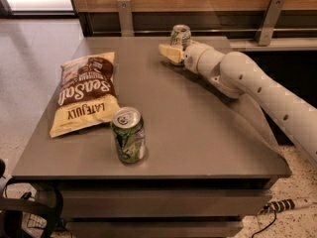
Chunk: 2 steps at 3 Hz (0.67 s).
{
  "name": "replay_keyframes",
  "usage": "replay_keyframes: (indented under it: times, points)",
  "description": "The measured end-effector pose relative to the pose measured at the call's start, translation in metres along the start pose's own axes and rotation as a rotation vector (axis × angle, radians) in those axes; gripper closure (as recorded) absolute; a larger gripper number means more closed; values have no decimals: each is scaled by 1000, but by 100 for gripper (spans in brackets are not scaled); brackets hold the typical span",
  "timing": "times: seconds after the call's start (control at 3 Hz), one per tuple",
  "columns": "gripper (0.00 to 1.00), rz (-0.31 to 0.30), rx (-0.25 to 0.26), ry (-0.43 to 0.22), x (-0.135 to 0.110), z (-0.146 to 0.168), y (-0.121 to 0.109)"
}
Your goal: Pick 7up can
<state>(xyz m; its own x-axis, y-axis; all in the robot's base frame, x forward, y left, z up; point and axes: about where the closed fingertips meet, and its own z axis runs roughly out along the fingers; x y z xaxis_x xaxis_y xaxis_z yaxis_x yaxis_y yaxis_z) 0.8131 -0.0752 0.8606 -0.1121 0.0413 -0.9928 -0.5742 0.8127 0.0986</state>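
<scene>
The 7up can (180, 34) is pale silver with green lettering and stands upright at the far edge of the grey table (198, 133). My gripper (169, 53), with yellowish tips, is at table height around the can, and hides its lower part. I cannot tell whether it touches the can. The white arm (257, 88) reaches in from the right.
A darker green can (129, 135) stands near the table's front edge. A brown and yellow chips bag (85, 93) lies flat on the left side. A wooden wall with metal brackets (271, 19) runs behind the table. A power strip (287, 205) lies on the floor at right.
</scene>
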Motion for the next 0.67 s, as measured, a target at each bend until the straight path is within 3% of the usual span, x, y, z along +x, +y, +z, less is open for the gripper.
replay_keyframes:
  times: [0.67]
  points:
    - [83,1,-7,1,1,3,4]
